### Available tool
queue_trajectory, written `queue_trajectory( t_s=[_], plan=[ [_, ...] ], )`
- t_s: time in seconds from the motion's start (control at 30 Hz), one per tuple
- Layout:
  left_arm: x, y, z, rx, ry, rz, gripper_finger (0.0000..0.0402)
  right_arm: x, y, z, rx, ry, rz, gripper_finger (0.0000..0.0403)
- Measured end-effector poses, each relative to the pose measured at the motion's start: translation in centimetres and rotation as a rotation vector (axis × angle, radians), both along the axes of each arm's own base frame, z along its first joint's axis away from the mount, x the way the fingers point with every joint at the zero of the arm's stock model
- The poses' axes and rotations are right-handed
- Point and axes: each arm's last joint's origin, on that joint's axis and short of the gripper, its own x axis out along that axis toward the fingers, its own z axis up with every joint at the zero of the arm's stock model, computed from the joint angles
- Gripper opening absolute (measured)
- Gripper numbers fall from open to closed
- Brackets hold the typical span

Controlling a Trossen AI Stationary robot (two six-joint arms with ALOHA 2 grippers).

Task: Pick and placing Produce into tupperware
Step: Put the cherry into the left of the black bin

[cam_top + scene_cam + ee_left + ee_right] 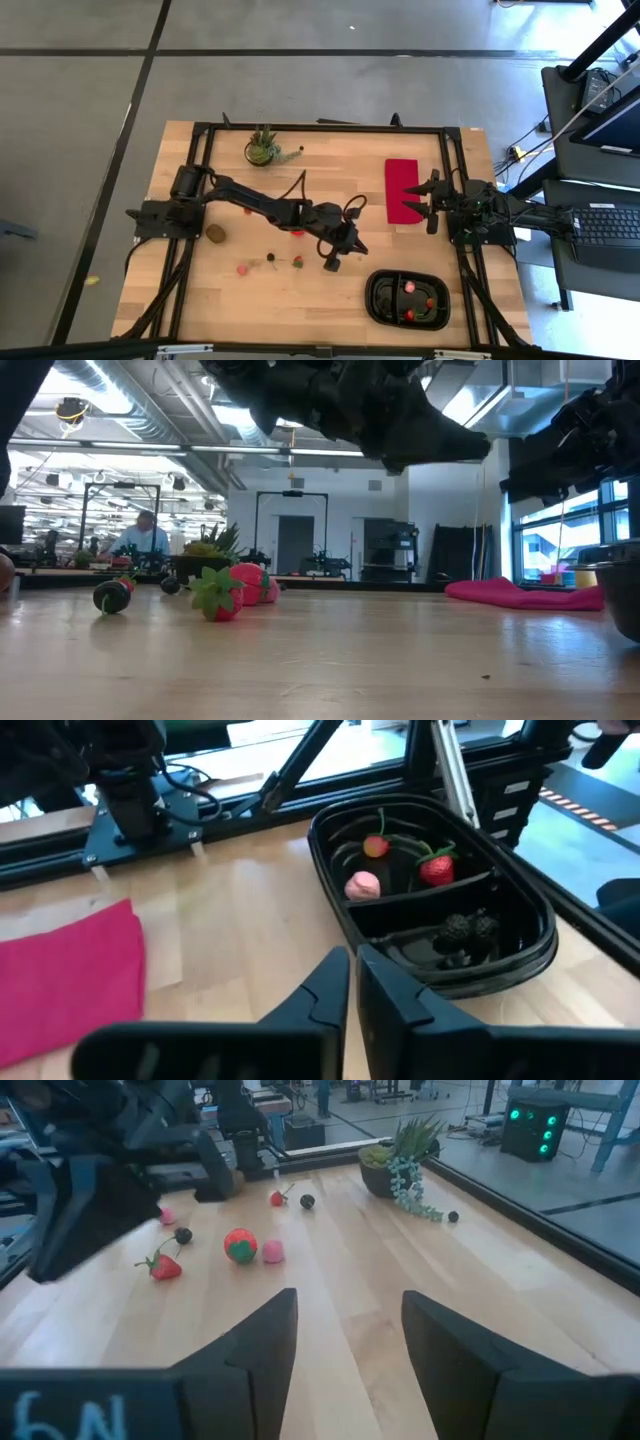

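The black two-compartment tupperware [383, 312] [530, 925] stands near the table's front right. It holds a strawberry [437, 869], a pink piece [362, 885], a small red fruit [375, 845] and dark berries [465, 928]. Loose produce lies left of centre: a brown kiwi [215, 233], a pink piece [242, 268], a dark berry [270, 257] and a strawberry [297, 262] [222, 597]. My left gripper [358, 247] [352, 982] is shut above the table's middle, between the loose produce and the tupperware, with nothing visible between its fingers. My right gripper [425, 196] [348, 1340] waits open at the right, by the red cloth.
A flat red cloth [402, 190] [60, 970] lies at the right, beyond the tupperware. A potted green plant [263, 148] [400, 1155] stands at the far edge. A black metal frame [320, 128] runs around the tabletop. Bare wood lies between the loose produce and the tupperware.
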Motion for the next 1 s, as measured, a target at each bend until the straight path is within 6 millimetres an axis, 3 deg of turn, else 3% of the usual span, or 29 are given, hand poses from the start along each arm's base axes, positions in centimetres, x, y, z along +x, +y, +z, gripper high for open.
queue_trajectory(
  t_s=[0.4, 0.77, 0.87, 1.0],
  plan=[
    [0.0, 0.7, 0.2, 0.009, -0.004, 0.037, 0.0050, 0.0, 0.0, 0.0, 0.005, 0.001, 0.000, 0.0184],
    [-0.7, 2.3, -0.5, 0.024, 0.149, 0.072, 0.0064, 0.0, 0.0, 0.0, 0.003, 0.002, 0.000, 0.0184],
    [-1.8, 2.7, 0.0, 0.027, 0.243, 0.084, 0.0066, 0.0, 0.0, 0.0, 0.004, 0.003, 0.001, 0.0184],
    [-3.6, 3.4, 3.3, 0.006, 0.264, 0.112, 0.0070, 0.1, 0.0, -0.1, 0.008, 0.010, 0.012, 0.0184]
  ],
)
